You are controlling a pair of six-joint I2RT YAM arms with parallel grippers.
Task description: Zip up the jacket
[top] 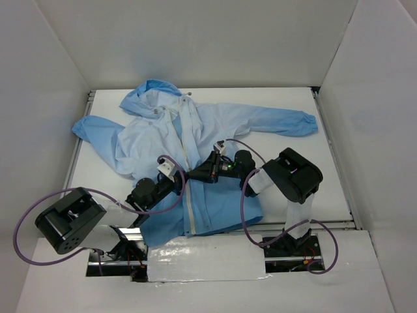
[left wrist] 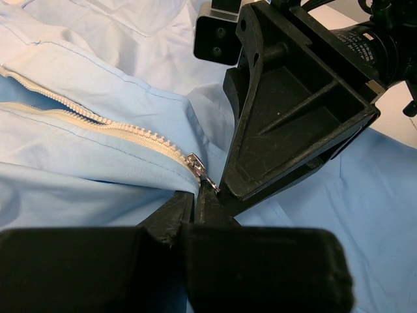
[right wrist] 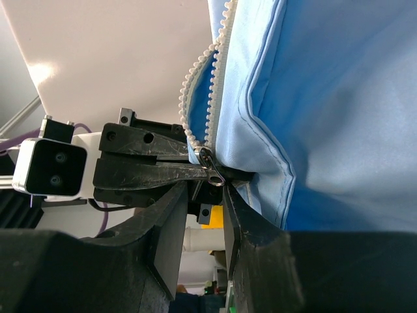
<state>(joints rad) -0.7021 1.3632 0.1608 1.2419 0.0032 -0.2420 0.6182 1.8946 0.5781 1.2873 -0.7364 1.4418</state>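
The jacket (top: 215, 124) is lying flat in the middle of the white surface (top: 326, 169). It is running long from far to near, with its hood (top: 153, 91) pointing at the far edge and its hem (top: 215, 218) by the near edge. The left end effector (left wrist: 197, 194) is squeezing tight on the jacket right under the zipper pull (right wrist: 215, 176). The right end effector (right wrist: 206, 190) is keeping its fingers a little apart, with the pull sitting at their tips.
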